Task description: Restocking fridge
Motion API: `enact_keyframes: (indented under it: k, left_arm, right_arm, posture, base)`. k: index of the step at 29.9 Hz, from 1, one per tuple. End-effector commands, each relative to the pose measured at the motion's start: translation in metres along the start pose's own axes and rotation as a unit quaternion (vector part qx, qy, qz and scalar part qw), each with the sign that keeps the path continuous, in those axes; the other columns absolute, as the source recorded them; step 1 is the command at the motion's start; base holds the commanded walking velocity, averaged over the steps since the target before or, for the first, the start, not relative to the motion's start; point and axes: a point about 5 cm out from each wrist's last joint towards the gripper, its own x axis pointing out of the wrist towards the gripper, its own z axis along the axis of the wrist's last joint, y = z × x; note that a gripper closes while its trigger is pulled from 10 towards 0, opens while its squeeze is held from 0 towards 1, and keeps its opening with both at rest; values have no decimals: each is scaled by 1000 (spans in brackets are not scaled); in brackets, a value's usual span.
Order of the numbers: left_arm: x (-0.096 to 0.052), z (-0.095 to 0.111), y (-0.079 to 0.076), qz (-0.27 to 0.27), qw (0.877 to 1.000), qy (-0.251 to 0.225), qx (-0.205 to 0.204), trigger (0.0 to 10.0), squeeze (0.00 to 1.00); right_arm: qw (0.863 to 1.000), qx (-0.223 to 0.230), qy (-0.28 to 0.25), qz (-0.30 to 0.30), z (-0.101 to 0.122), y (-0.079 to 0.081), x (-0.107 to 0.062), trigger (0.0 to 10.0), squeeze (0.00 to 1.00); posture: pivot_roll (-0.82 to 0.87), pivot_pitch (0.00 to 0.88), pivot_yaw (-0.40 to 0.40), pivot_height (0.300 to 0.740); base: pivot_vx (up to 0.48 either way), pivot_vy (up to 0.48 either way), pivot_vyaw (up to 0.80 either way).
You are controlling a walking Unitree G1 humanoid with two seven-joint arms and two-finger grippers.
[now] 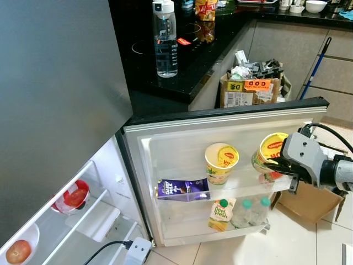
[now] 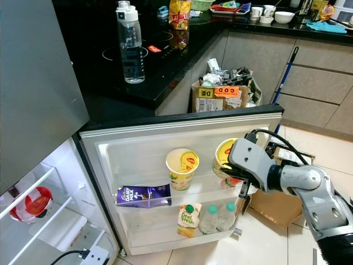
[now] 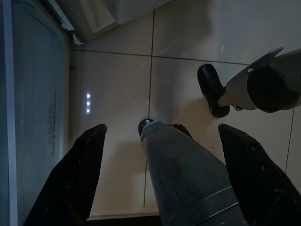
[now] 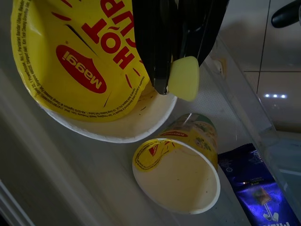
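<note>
A: Where is the yellow-lidded paper noodle cup [image 2: 227, 159] now?

B: In the white fridge door's upper shelf [image 2: 143, 201], beside the matching second noodle cup [image 2: 182, 167], on the side away from the hinge. The right gripper [image 4: 176, 61] has its fingers clamped on its rim.

A: And its axis?

B: Roughly upright, lid facing up. The left gripper [image 3: 160, 141] hangs spread over the floor tiles, so the right arm is nearer.

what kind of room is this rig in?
Most likely a home kitchen: an open fridge door stocked with noodle cups, a black countertop with a built-in cooktop and a water bottle on it, and grey base cabinets along the wall.
</note>
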Motion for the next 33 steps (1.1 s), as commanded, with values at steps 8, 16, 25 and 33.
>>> enact_keyframes:
  k: [8, 16, 25, 33]
  left_arm:
    - [1, -4, -4, -3, 1000, 9, -2, 10000, 0]
    - [0, -6, -5, -2, 1000, 12, -1, 10000, 0]
    - [0, -9, -4, 0, 1000, 17, 2, 10000, 0]
    - [-1, -9, -4, 0, 1000, 18, 3, 10000, 0]
  right_arm:
    - [1000, -6, -3, -15, -1, 0, 20, 10000, 0]
    - [1000, -2, -11, -11, -2, 4, 29, 10000, 0]
    - [1000, 10, -26, 13, -7, 15, 40, 10000, 0]
    - [999, 8, -38, 28, -6, 20, 47, 10000, 0]
  posture:
    - [-128, 0, -5, 740]
    - [-129, 0, -4, 740]
    - [-125, 0, -4, 740]
    - [-121, 0, -5, 740]
  base:
    - [0, 0, 0]
    - [0, 0, 0]
    - [0, 0, 0]
    - [0, 0, 0]
